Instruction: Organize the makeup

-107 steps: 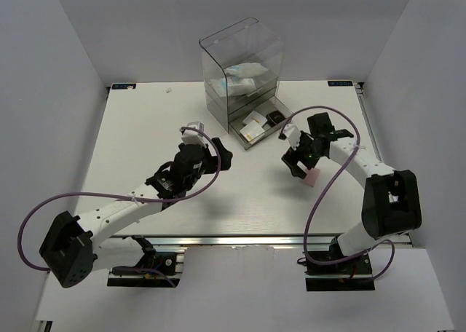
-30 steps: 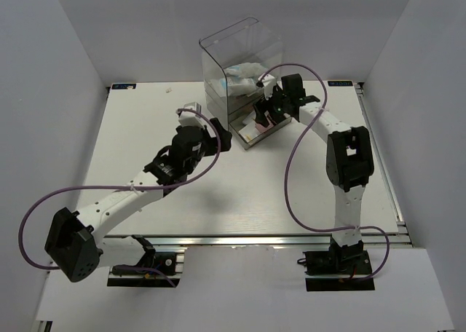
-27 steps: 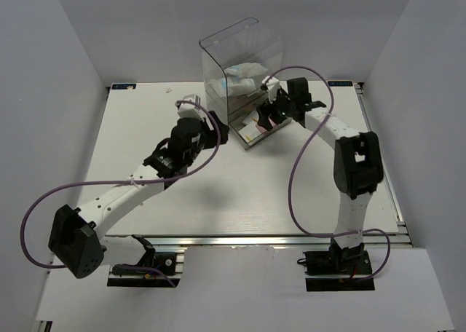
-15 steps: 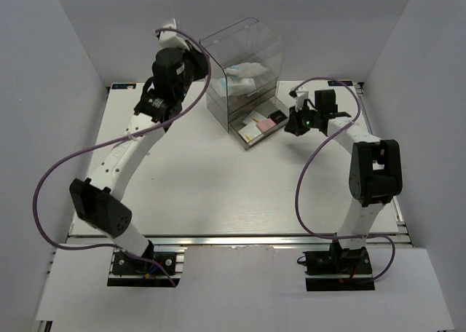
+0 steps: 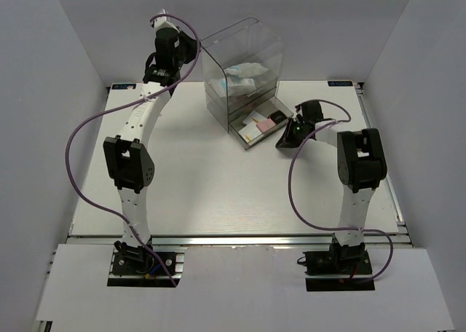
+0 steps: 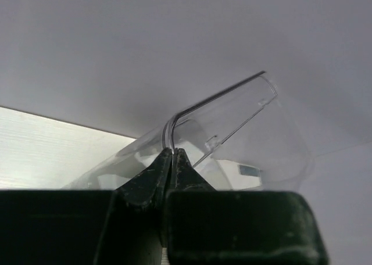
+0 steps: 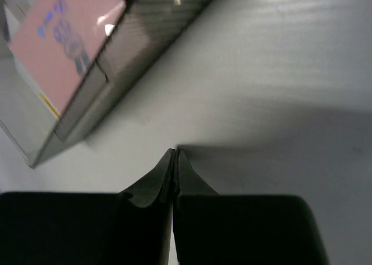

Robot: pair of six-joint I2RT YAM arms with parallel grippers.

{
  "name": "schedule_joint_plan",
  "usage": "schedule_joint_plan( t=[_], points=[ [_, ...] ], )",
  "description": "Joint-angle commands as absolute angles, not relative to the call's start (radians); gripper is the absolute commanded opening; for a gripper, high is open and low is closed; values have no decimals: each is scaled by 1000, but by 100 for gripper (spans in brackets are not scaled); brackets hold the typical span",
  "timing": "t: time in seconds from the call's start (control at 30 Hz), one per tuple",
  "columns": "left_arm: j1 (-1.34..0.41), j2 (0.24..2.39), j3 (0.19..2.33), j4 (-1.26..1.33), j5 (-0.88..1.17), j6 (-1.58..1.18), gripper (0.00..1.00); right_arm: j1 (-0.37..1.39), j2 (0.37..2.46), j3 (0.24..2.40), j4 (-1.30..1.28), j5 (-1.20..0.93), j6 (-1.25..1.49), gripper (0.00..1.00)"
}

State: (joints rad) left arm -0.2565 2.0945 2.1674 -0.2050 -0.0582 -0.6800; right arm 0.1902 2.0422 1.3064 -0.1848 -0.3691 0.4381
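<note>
Right now the pink palette point(image 7: 70, 44) lies flat in the open bottom drawer point(image 7: 145, 27), ahead of the right gripper point(image 7: 175, 153) and off to the left of its fingertips. The drawer's clear wall stands between the two. Blue print shows on the palette's face.

From above, a black compact point(image 5: 279, 116) sits just beside the palette; whether the two touch I cannot tell. White pads point(image 5: 251, 130) lie further along the drawer, on the side away from that hand. White packets point(image 5: 244, 77) with blue print are piled in an upper level of the clear box point(image 5: 240, 48), well beyond the right gripper and lower than the left one.

The right gripper is pinched fully together, with nothing between its fingers. Its tips are low at the bare table point(image 5: 218, 186), just outside the drawer's front corner. A shadow meets them there, but whether they press on the surface cannot be told.

The left gripper point(image 6: 172, 153) is up high at the back. Its fingers are likewise pressed tight with no gap, and hold nothing that shows. Their tips sit right at the curved top edge of the clear box, at the box's far left corner. I cannot tell whether they touch that edge.

The left arm is stretched almost straight from its base toward that corner. The right arm is folded at the elbow, with its wrist turned in toward the drawer.
</note>
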Motion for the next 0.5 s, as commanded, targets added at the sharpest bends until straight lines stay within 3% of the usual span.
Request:
schedule_joint_plan(
  t=[0.0, 0.47],
  points=[
    [-264, 2059, 2175, -150, 33, -747, 13, 201, 2121, 1387, -141, -373, 621, 0],
    [-264, 2103, 2187, -144, 117, -761, 13, 232, 2306, 1583, 149, -468, 851, 0]
  ],
)
